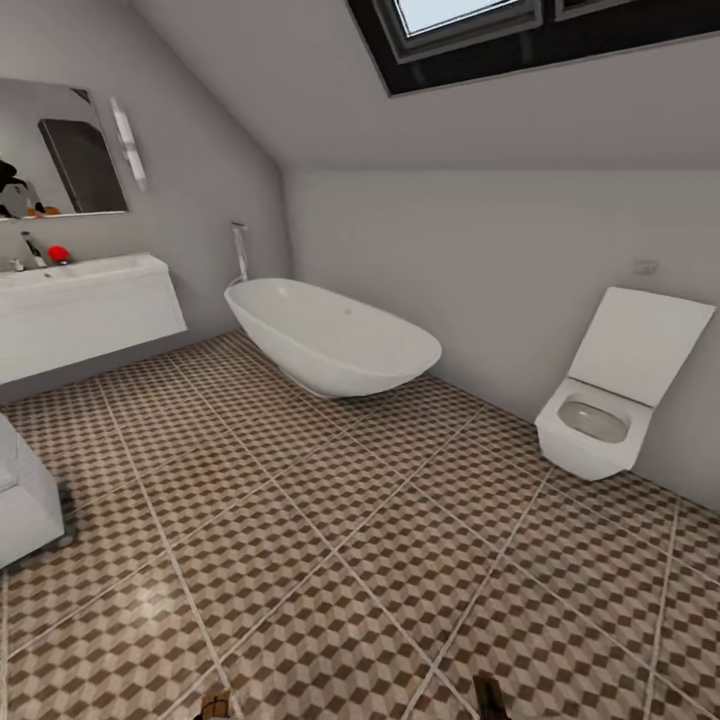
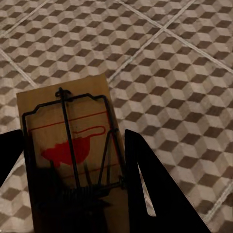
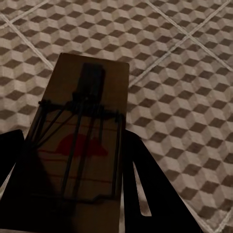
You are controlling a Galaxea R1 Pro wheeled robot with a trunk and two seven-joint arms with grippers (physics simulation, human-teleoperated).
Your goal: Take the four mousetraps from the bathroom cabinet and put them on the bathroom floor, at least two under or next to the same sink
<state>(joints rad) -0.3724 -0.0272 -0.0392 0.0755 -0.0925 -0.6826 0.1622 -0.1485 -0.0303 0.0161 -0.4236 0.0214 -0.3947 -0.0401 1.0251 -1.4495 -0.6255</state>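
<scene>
Both hands [image 2: 73, 194] [image 3: 73, 194] grip mousetraps [image 2: 68, 145] [image 3: 82, 136] above floor [image 1: 400, 560].

sink [image 1: 80, 275] cropped left, mousetrap [image 2: 73, 155] base hidden

No readable text anywhere. The tan wooden mousetrap board [image 2: 68, 145] has a red mouse picture and red lines. No letters on it.

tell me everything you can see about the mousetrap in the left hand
The mousetrap is a flat rectangular board of pale tan wood, printed with a red mouse shape and thin red lines. A dark wire bar and spring sit on its top face. It lies between the dark fingers of the left hand, carried above the cube-patterned bathroom floor, not resting on it.
</scene>
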